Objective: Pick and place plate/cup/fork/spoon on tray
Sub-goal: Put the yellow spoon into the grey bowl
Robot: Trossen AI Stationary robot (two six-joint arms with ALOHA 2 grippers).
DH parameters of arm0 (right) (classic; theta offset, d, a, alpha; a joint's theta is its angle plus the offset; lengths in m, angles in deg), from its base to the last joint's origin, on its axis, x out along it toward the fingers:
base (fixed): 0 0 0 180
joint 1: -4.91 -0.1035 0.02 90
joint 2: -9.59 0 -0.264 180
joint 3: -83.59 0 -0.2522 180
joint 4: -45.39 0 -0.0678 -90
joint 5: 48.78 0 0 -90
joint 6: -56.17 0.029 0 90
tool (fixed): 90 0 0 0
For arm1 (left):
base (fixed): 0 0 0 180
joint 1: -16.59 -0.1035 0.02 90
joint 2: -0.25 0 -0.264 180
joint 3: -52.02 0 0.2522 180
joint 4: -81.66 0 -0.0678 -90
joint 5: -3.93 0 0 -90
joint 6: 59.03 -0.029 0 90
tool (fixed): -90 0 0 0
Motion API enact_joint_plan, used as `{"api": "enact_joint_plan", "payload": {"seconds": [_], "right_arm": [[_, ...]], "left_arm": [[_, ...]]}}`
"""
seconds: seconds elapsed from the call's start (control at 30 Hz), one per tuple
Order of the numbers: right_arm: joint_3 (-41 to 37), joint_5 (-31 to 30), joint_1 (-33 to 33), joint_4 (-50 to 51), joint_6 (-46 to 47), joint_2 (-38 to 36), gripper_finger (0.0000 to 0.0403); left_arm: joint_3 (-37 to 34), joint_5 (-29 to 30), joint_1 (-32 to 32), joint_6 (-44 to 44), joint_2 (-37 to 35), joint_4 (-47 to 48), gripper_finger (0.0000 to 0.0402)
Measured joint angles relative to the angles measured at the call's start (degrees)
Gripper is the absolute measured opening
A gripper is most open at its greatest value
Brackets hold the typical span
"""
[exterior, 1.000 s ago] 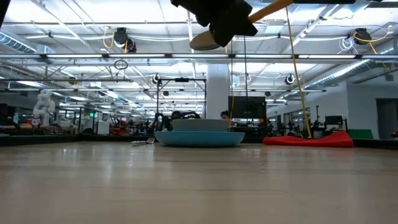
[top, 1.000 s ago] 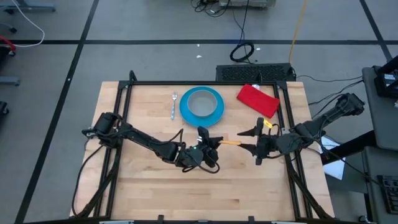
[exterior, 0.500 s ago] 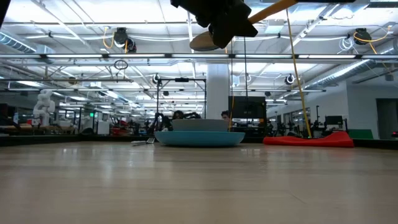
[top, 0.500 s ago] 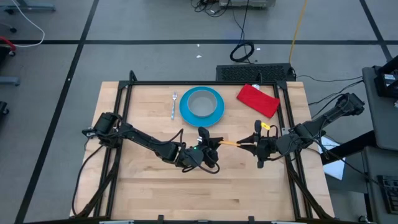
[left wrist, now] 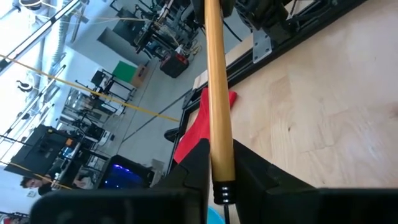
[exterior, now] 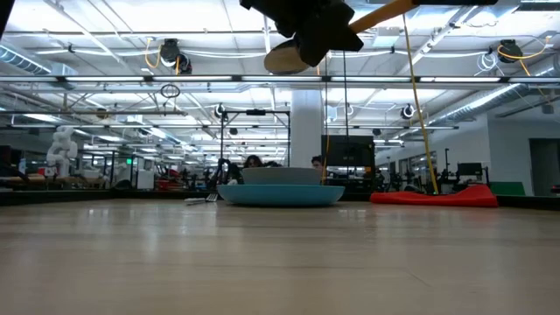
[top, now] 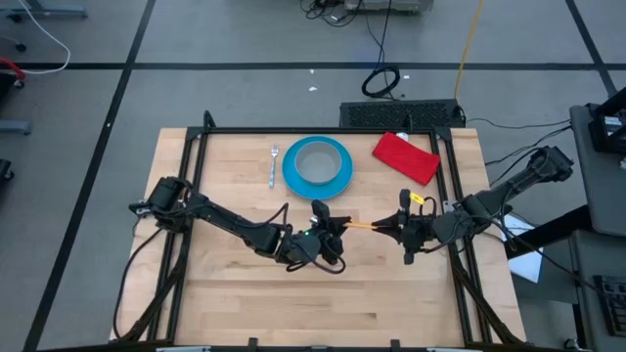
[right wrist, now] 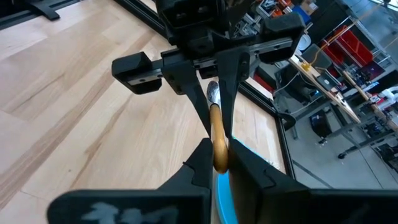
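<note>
The spoon [top: 358, 224], with an orange handle and a silver bowl [exterior: 283, 58], hangs level above the table's middle between my two grippers. My left gripper [top: 331, 229] is shut on it from the table's left, and my right gripper [top: 384, 226] is shut on it from the right. The blue plate [top: 339, 171] lies flat at the far middle, with the pale grey cup [top: 315, 161] standing in it. The silver fork [top: 273, 164] lies flat just left of the plate. No tray shows in any view. My left gripper pinches the spoon's orange handle [left wrist: 219, 163] between its two fingers, close to the bowl end. The fingers come nearly level from the table's left and lie along the handle. The spoon is clear of the table. My right gripper pinches the handle's free end [right wrist: 219, 149] between its two fingers. The fingers come nearly level from the table's right, in line with the handle. The spoon stays level, lifted clear.
A red cloth-like rectangle [top: 405, 156] lies at the far right. A black frame [top: 195, 156] runs along the table's left, far and right edges. Bare wood [top: 323, 303] spreads from the grippers to the near edge.
My right gripper, open wide on either side of the handle's free end a second ago, has shut on it. The spoon has stayed level in my left gripper.
</note>
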Motion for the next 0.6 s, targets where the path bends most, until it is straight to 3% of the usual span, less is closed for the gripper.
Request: {"api": "enact_joint_plan", "payload": {"seconds": [0.17, 0.43, 0.6], "right_arm": [[0.0, 0.0, 0.0, 0.1, -0.1, 0.0, 0.0016], [0.0, 0.0, 0.0, 1.0, -0.1, 0.0, 0.0016], [0.0, -0.1, 0.6, 1.7, -0.7, 0.0, 0.0016]], "left_arm": [[0.0, -2.0, 0.0, 1.4, 0.0, 0.0, 0.0088], [0.0, -3.3, 0.3, 3.5, 0.0, -3.2, 0.0216], [0.0, -5.2, 1.2, 5.2, -0.9, -5.1, 0.0261]]}}
